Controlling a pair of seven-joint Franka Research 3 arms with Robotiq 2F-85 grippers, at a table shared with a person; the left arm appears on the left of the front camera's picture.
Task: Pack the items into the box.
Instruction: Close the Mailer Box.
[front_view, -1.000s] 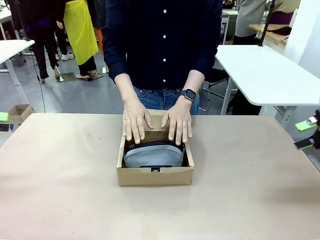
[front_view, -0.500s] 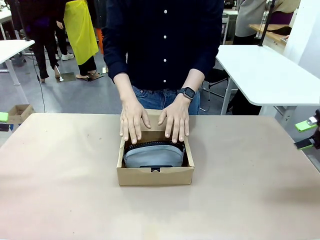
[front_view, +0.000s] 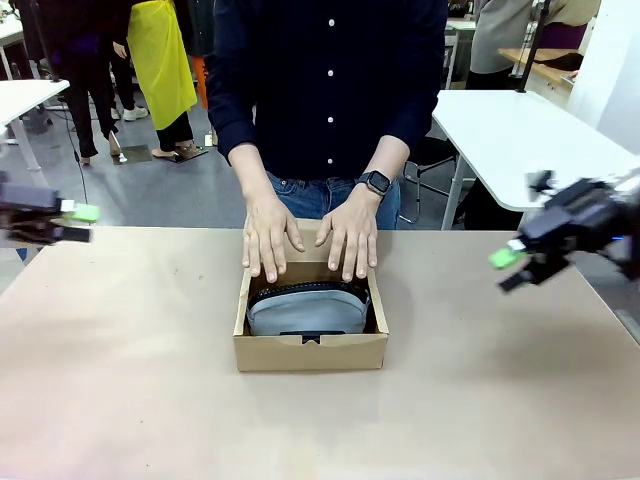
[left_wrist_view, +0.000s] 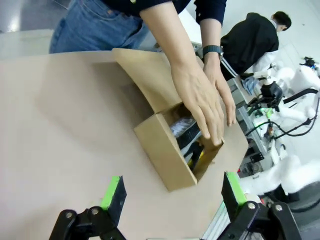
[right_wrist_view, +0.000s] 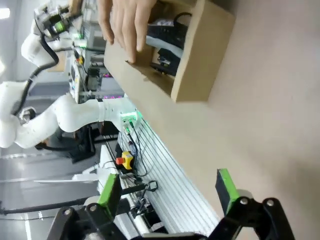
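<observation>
Nearly packed, lid not yet shut: the pouch (front_view: 308, 312) lies inside the box (front_view: 310, 352), and the person's hands (front_view: 272, 240) are held over the open box, in front of the raised flap.
Left gripper (front_view: 80, 224) and right gripper (front_view: 510, 270) hover well out to either side of the box, fingers spread and empty; the next move is probably to fold the flap down and tuck it in at the front notch.

You're looking at a flat, pale brown surface (front_view: 120, 380) that runs the full width of the front view, matte and even in colour. Directly on it sits the shallow brown cardboard box (front_view: 310, 352), about midway between left and right and closer to the far edge than the near one. The box stands flat on its base with its top open. Its notched front wall faces the near side, and its flap (left_wrist_view: 145, 75) is raised at the far side.
</observation>
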